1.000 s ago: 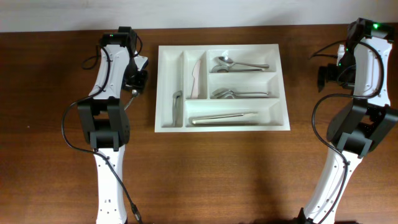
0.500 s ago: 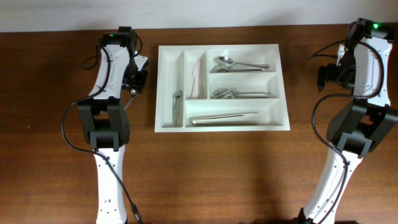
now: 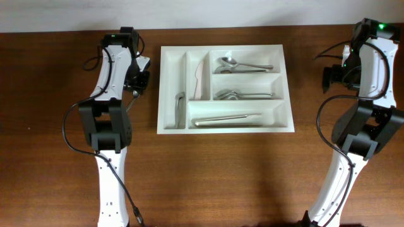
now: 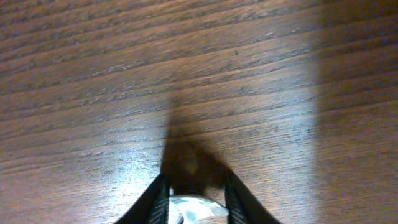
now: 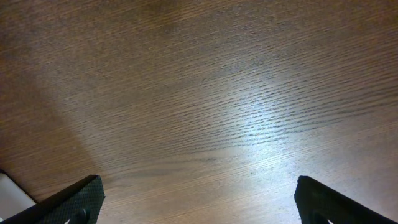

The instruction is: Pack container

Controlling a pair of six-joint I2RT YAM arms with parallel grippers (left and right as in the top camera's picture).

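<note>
Container (image 3: 162, 88): white five-compartment tray, lying flat mid-counter (image 3: 221, 176), between the two arms, well apart from the right one. Already stocked: pale knife (image 3: 201, 79) in the inner upright slot, shiny metal piece (image 3: 179, 107) in the outer one, spoons (image 3: 243, 65) in the top long slot, more cutlery in the two below, kind too small to tell.

Left tool (image 4: 194, 186): just beside the container's left wall, fingers set narrow on either side of a shiny metal utensil (image 4: 193, 210), seemingly pinching its rounded end. Only a sliver visible from the wrist, the rest hidden.

Right tool (image 5: 199, 190): spread to the full, empty, over bare wood at the far right.

Hazards, as judged:
- Slip or swivel of the utensil, owing to a narrow pinch on smooth curved metal.
- Clip against the container's left wall on the way across, owing to a low carry, with a likely shove of the tray.
- Landing crosswise or in a wrong compartment, owing to a dangling handle unseen from the wrist.
- Clatter onto pieces already stowed, owing to release from too high.
</note>
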